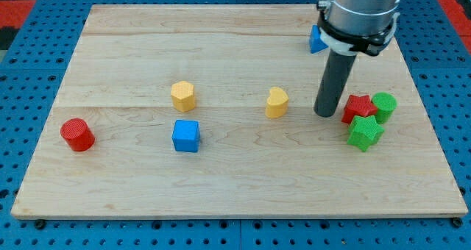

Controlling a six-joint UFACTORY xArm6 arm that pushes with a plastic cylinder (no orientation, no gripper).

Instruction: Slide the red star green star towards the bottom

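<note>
The red star (358,106) and the green star (365,132) sit touching at the view's right, the green star just below the red one. A green cylinder (384,105) touches the red star's right side. My tip (325,115) stands on the board just left of the red star, a small gap apart from it, level with it.
A yellow heart (277,102) lies left of my tip. A yellow hexagon (183,95) and a blue cube (186,135) are mid-left. A red cylinder (76,134) is at the far left. A blue block (316,40) is partly hidden behind the arm at the top.
</note>
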